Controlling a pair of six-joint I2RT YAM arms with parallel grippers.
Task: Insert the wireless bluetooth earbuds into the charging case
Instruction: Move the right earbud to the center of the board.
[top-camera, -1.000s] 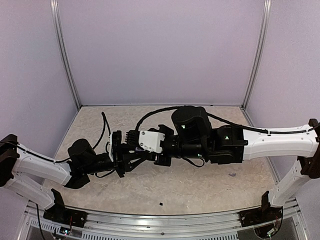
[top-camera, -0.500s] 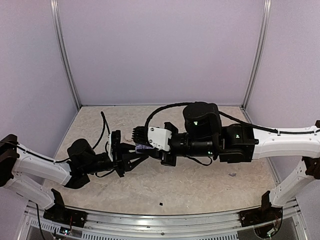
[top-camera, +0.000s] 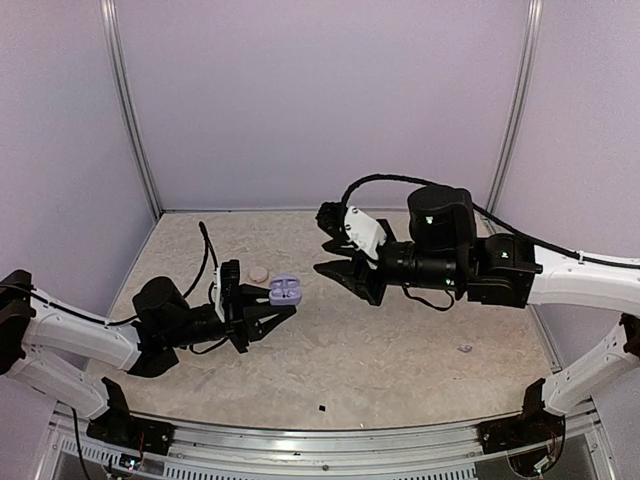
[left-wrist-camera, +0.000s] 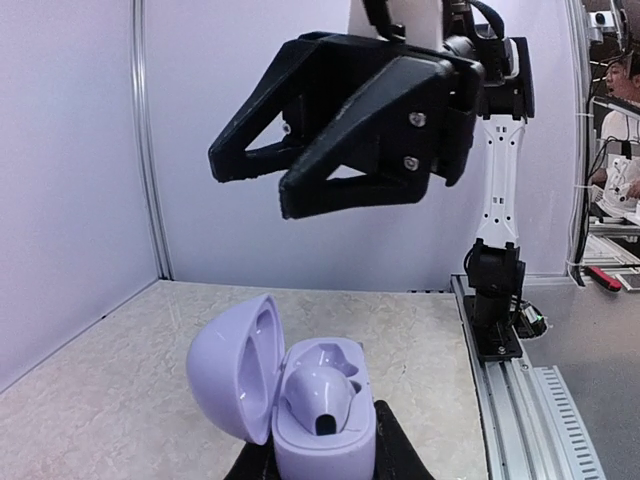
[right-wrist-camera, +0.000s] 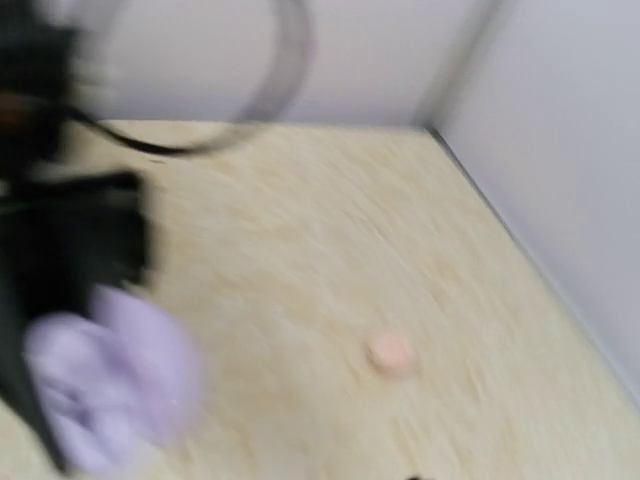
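Now, step in hand: seating earbuds, and I judge it about halfway. One earbud (left-wrist-camera: 315, 397) sits in the near well of the charging case (left-wrist-camera: 322, 425). I cannot tell whether the far well is filled.
Left hand (top-camera: 278, 307): closed on the base of the charging case, holding it well above the surface (top-camera: 400, 370), left of centre, with the mouth turned up. This probably presents the wells to the other arm and stops the case sliding when something is pressed in.
Lid (left-wrist-camera: 235, 365): swung fully open to one side and standing upright, so the wells are reachable from above.
Right hand (top-camera: 338, 270): fingers spread with nothing between them. It hangs above and to the right of the case, apart from it. From the left wrist camera it looms over the open case, fingertips pointing left.
Right wrist view: blurred. The case is only a lilac smear at lower left.
Peach disc (right-wrist-camera: 390, 352): lies flat on the surface near the case, on its far side, and no hand touches it. Its role is unclear.
Pale speck (top-camera: 465, 349): on the surface toward the right, well apart from both hands. It is too small to say whether it is an earbud.
Next move, as a judgement: if a well is empty, the right hand must fetch an earbud and bring it stem-down over that well, with the left holding the case level.
Risk: a tiny, smooth earbud may slip or seat crooked.
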